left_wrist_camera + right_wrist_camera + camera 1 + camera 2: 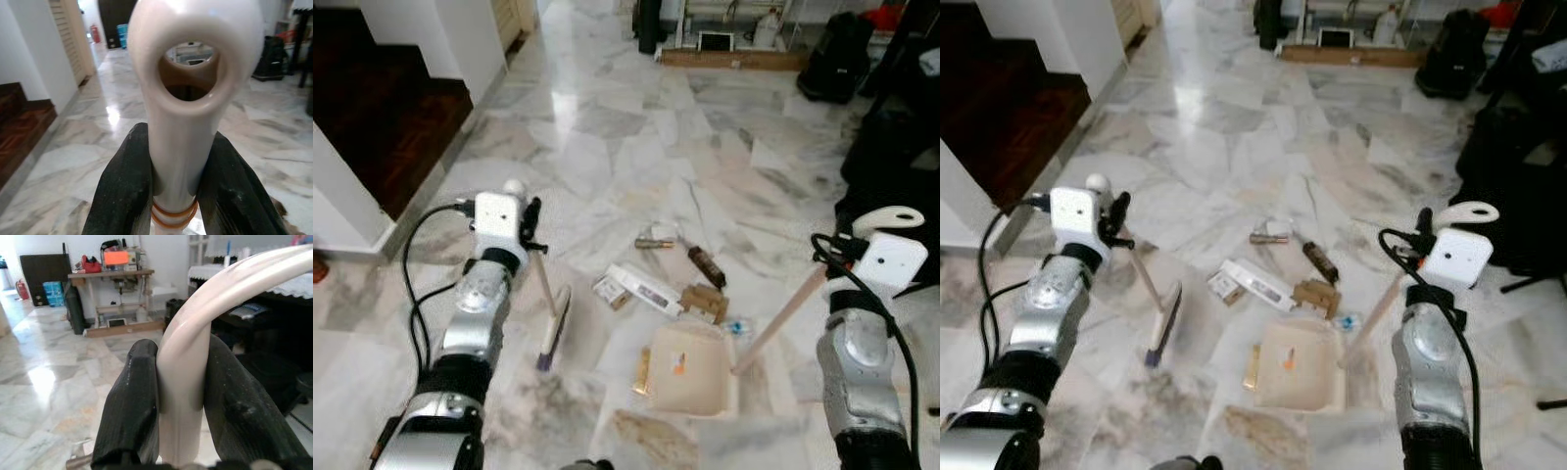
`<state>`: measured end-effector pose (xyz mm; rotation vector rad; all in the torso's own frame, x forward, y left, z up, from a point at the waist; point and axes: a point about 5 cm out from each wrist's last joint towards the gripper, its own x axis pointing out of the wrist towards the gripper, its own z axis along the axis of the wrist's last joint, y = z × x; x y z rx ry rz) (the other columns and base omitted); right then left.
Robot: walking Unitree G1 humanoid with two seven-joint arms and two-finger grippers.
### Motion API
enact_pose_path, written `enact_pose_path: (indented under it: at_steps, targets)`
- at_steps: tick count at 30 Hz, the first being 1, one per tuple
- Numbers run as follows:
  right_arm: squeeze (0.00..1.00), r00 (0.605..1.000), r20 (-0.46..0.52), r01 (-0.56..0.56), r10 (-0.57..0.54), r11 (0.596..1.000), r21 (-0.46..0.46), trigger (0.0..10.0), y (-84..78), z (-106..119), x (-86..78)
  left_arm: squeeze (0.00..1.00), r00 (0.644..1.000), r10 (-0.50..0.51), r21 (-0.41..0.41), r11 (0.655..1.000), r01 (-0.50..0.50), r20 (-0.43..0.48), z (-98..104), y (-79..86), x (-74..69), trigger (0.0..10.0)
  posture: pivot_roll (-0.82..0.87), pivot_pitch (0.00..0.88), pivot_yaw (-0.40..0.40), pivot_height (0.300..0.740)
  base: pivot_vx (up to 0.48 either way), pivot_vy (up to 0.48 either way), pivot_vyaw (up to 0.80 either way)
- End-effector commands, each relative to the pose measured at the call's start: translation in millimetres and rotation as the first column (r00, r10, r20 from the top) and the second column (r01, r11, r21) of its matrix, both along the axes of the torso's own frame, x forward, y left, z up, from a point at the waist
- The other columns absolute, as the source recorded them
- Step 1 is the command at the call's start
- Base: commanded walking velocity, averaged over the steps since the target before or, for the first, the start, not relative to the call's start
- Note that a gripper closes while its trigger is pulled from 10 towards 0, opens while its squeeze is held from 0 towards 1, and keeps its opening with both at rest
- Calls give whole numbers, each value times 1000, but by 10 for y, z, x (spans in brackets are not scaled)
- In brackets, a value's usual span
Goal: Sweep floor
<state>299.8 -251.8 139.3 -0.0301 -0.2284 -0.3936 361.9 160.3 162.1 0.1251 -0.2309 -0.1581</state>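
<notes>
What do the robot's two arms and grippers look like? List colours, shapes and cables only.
Both arms are jointed silver metal with black bands at the joints. The left arm and right arm each end in a white boxy wrist block with a looping black cable. The left gripper and right gripper each have two thick, matte black fingers.

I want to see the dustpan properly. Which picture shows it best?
The left eye view: the whole dustpan lies on the floor beside the litter, its handle slanting up to the right claw. The right eye view shows the same. The right wrist view gives just the handle's curved end between the black fingers.
</notes>
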Motion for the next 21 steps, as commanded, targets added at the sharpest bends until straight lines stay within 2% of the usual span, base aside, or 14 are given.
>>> enact_pose_path:
  at_steps: [1, 11, 17, 21]
  targets:
    - [0, 999, 37, -4, 5, 1000, -22, 10000, 11, 94, 14, 0, 998, 7, 3, 1000, -7, 62, 134, 53, -4, 10000, 84, 121, 1, 740, 0, 0, 0]
    - [0, 999, 37, -7, 8, 1000, -22, 10000, 15, 97, 20, 0, 997, 19, 22, 1000, -20, 77, 152, 59, -8, 10000, 86, 124, 0, 740, 0, 0, 0]
    - [0, 999, 36, -9, 10, 1000, -25, 10000, 16, 100, 25, 0, 997, 24, 12, 1000, -25, 75, 150, 69, -7, 10000, 85, 124, -4, 740, 266, -382, 0]
    - [0, 999, 34, -11, 11, 1000, -26, 10000, 11, 102, 24, 0, 997, 32, 11, 999, -33, 68, 138, 85, -8, 10000, 85, 125, -6, 740, 0, 0, 0]
